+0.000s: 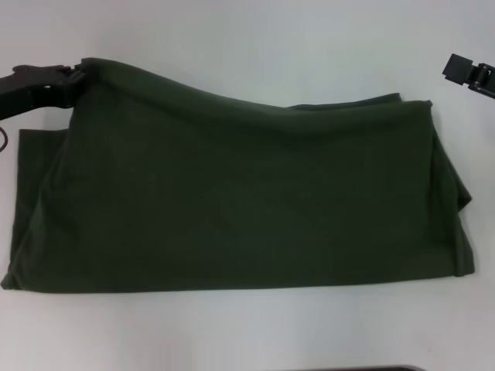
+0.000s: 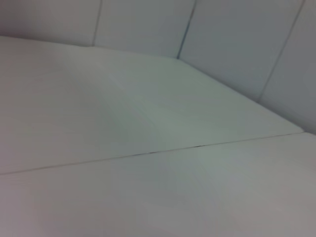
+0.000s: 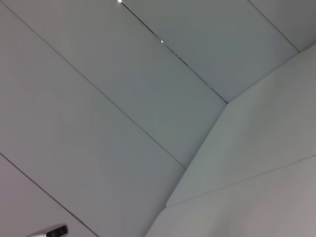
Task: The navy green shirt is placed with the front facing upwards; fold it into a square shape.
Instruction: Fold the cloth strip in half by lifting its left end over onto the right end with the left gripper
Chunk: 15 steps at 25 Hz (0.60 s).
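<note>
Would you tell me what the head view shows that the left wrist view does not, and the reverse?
Only the head view shows the navy green shirt, folded over, with the left gripper at its far left corner and the right gripper apart from it. Of the two, only the left wrist view shows wall panels behind. Only the head view shows the white table.

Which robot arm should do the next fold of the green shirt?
Probably the left. The left gripper is at the shirt's far left corner, lifting it; the right gripper sits off the cloth.
</note>
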Each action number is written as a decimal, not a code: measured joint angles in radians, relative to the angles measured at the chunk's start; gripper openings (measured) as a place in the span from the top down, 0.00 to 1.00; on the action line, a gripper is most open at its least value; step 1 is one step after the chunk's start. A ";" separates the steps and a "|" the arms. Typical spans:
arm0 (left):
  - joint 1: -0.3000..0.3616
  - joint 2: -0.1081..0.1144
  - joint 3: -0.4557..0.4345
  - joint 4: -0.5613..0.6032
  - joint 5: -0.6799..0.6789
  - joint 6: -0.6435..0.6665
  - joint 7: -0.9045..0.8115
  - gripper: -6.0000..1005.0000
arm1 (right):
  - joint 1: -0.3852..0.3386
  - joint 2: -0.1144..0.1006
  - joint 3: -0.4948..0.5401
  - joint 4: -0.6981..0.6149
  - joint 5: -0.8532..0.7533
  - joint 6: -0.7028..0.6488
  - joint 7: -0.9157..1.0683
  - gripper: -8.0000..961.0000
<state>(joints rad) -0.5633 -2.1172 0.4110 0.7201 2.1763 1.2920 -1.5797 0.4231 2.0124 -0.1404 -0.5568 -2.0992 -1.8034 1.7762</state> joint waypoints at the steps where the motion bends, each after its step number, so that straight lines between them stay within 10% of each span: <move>1: 0.000 0.000 0.000 0.000 0.000 0.000 0.000 0.93 | 0.000 0.001 0.000 0.000 0.000 0.000 0.000 0.03; 15: -0.010 -0.043 0.089 -0.072 0.003 -0.247 0.011 0.92 | 0.010 0.009 -0.001 0.000 -0.001 -0.003 -0.003 0.04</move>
<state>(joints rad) -0.5732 -2.1604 0.4995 0.6480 2.1797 1.0450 -1.5691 0.4328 2.0218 -0.1411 -0.5568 -2.1001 -1.8060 1.7730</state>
